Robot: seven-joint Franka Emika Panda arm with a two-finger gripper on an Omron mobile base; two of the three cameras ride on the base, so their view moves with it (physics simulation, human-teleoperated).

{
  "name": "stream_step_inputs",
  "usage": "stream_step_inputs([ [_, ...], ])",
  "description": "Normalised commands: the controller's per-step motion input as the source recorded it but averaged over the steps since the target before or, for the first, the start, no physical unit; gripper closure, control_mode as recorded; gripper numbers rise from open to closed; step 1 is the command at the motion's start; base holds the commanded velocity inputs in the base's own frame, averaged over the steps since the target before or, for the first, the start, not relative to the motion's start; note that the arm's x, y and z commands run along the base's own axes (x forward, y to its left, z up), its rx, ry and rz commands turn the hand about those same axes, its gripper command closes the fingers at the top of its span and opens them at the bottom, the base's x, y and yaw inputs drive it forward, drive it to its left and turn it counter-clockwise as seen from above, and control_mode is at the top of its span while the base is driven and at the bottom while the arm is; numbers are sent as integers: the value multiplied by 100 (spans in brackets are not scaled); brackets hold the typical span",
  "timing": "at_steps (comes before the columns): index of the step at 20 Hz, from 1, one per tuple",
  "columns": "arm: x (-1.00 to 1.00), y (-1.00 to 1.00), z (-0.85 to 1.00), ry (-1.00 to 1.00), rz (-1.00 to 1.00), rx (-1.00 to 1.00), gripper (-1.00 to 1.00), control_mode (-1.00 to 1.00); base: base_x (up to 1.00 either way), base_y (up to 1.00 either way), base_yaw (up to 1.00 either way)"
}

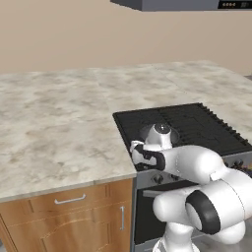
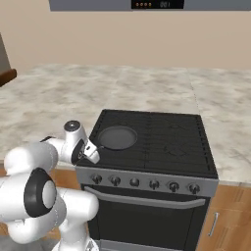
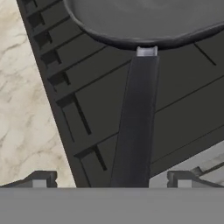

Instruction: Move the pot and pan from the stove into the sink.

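The pan [image 2: 117, 138] sits on the front left burner of the stove [image 2: 171, 139]. Seen from the hand, its dark bowl [image 3: 144, 19] is at the top and its long black handle [image 3: 138, 118] runs straight down toward me. My gripper [image 3: 111, 179] is open, with one fingertip [image 3: 41, 179] on each side of the handle's end and apart from it. In the right base view the gripper [image 2: 92, 151] hovers low over the stove's front left corner. The pot and the sink are out of view.
Marble counter [image 1: 59, 128] lies left of the stove and more counter [image 2: 230, 127] lies to its right. A row of knobs [image 2: 154, 184] and the oven bar handle [image 2: 147, 198] front the stove. Wooden cabinets [image 1: 74, 216] stand below the counter.
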Motion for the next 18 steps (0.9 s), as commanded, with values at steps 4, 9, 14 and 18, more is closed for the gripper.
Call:
stream_step_inputs([
  [4, 13, -1, -37, 14, 0, 2, -100, -100, 0, 0, 0],
  [9, 13, 0, -27, 10, 0, 0, 100, -100, 0, 0, 0],
  [14, 1, 0, -1, 1, 0, 0, 100, -100, 0, 0, 0],
  [18, 0, -9, 9, 0, -2, 1, 100, -100, 0, 0, 0],
])
